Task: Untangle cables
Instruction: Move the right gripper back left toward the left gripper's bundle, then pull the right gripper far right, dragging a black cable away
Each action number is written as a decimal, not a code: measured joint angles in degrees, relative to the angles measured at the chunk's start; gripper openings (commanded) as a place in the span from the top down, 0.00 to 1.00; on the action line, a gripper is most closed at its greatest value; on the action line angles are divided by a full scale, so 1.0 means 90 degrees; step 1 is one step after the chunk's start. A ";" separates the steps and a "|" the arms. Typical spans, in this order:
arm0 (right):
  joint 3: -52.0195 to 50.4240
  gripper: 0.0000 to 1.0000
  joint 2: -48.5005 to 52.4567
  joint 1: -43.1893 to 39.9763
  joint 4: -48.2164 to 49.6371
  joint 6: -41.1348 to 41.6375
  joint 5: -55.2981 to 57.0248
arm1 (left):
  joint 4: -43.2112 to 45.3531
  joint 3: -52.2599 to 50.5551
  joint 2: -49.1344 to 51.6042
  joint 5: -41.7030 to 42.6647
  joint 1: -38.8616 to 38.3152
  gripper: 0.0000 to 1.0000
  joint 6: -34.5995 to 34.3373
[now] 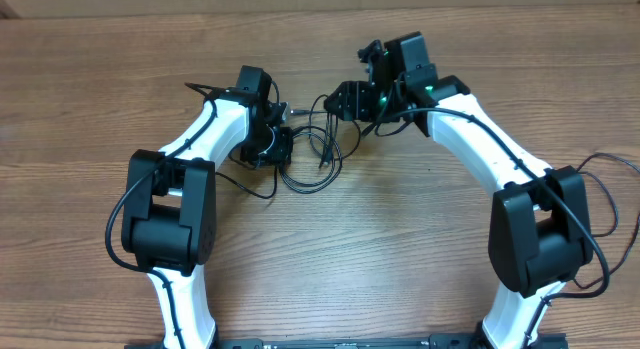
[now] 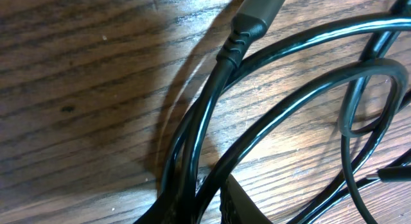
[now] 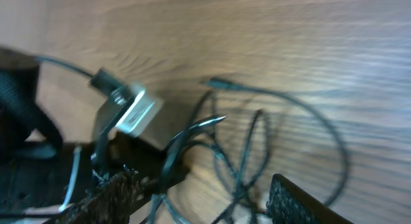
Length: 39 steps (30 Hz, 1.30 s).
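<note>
Nearest in the overhead view, the bulky black joints of the left arm (image 1: 170, 214) and right arm (image 1: 540, 229) stood over the wooden surface (image 1: 340, 269), both arms reaching away and inward. Just past them lay the cables (image 2: 202, 115) — thin black cords in overlapping loops, resting on the surface between the two grippers, the widest loop bulging back toward the arm bases. The left gripper (image 1: 272, 144) sat low at the left edge of the tangle. Its wrist view showed one dark finger (image 2: 241, 205) at the bottom edge with two cords running down beside it, and a black plug (image 2: 253, 15) lying on the wood beyond; whether the jaws were pinching the cords I could not tell. Farther back, the right gripper (image 1: 345, 101) stood at the tangle's upper right, jaws apart — several cords passed through the gap between its fingers, and the left gripper's silver wrist camera (image 3: 135, 113) showed just beyond one finger. Behind both, plain wood ran to the far edge.
</note>
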 measured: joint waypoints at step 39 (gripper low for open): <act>-0.0019 0.96 -0.1513 -0.1928 -0.0250 -0.0833 -0.4333 | 0.0024 0.0017 -0.0029 -0.0063 0.0002 0.73 -0.0090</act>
